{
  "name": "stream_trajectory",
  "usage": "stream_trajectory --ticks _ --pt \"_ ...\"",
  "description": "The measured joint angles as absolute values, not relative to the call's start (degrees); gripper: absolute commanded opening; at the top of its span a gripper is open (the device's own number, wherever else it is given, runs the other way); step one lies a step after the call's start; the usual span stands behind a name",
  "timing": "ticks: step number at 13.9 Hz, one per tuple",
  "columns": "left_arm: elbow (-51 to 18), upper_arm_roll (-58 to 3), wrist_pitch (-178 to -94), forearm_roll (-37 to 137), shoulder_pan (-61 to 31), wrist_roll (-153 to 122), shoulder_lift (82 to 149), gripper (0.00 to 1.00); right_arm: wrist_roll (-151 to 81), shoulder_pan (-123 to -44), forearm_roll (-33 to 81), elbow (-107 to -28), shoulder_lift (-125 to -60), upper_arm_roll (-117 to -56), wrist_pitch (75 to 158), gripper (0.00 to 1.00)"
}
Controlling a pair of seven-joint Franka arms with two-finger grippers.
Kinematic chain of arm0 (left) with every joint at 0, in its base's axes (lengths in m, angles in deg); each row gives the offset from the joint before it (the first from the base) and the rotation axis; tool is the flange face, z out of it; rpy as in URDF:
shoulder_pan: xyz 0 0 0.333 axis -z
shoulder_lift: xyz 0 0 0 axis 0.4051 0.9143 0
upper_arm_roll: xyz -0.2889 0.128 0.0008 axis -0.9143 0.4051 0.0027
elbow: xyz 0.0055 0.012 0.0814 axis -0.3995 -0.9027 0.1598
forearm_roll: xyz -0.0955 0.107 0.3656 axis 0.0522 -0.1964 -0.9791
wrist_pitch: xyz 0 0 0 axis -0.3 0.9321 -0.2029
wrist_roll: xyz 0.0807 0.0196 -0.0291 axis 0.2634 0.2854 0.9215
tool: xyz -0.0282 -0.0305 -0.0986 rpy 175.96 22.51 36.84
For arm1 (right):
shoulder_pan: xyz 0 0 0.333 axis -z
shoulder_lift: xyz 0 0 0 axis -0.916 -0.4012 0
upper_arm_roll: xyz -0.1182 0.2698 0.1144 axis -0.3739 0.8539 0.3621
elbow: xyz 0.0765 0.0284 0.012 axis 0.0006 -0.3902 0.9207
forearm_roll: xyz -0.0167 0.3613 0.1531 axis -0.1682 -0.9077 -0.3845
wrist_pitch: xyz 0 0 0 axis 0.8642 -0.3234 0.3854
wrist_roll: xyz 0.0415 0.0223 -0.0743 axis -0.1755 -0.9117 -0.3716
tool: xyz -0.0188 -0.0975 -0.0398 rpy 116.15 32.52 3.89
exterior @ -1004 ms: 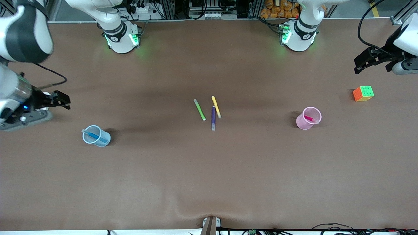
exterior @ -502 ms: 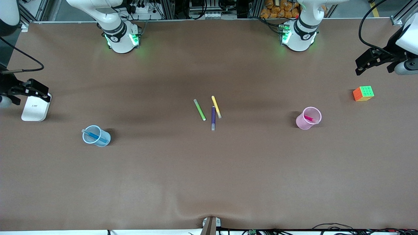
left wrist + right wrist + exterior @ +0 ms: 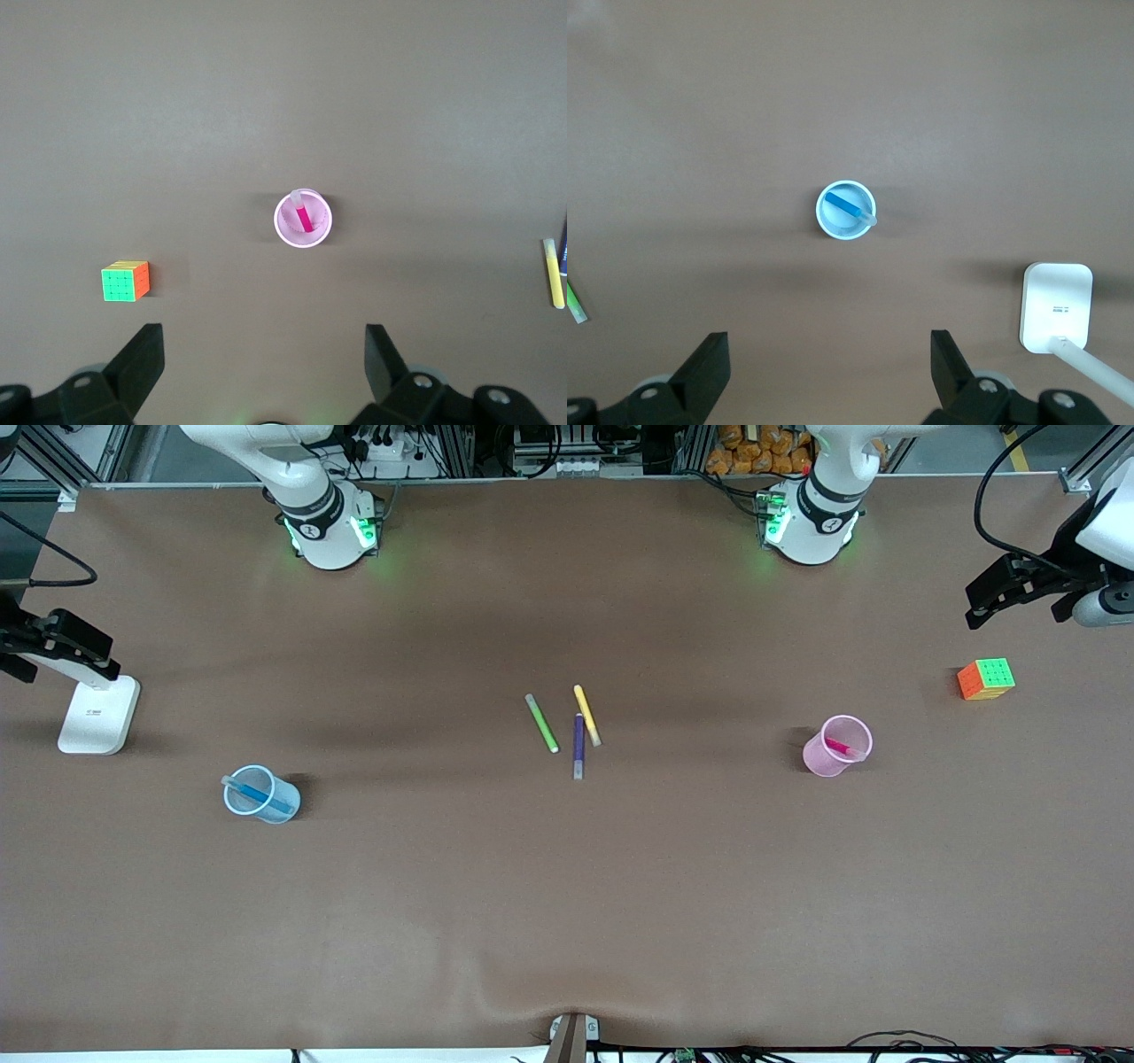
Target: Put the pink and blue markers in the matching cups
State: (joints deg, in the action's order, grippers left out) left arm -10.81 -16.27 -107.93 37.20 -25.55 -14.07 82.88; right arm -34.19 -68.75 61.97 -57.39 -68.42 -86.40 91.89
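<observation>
The pink marker [image 3: 842,747] stands tilted in the pale pink cup [image 3: 819,760] toward the left arm's end of the table. Both show in the left wrist view, the marker [image 3: 304,215] in the cup [image 3: 285,228]. The blue marker [image 3: 257,792] leans in the light blue cup [image 3: 285,808] toward the right arm's end. Both show in the right wrist view, the marker [image 3: 847,205] in the cup [image 3: 833,227]. My left gripper [image 3: 1019,598] [image 3: 264,341] is open and empty, high over the table's end. My right gripper [image 3: 64,642] [image 3: 830,350] is open and empty, high over its end.
Green [image 3: 541,723], yellow [image 3: 586,715] and dark purple [image 3: 578,746] pens lie mid-table. A colour cube [image 3: 985,678] sits beside the pink cup, toward the table's end. A white stand base [image 3: 97,716] sits near the blue cup, under the right gripper.
The right arm has drawn back toward its end of the table and uncovered the white stand base. The left gripper has barely moved. Cups and markers are unmoved.
</observation>
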Motion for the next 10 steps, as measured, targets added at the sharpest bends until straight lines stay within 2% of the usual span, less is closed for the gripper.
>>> stream_trajectory --ticks 10 --pt "-9.82 -16.29 -106.93 37.2 -25.58 -14.12 83.03 1.0 -33.92 -66.75 61.81 -57.71 -64.65 -86.9 89.8 1.0"
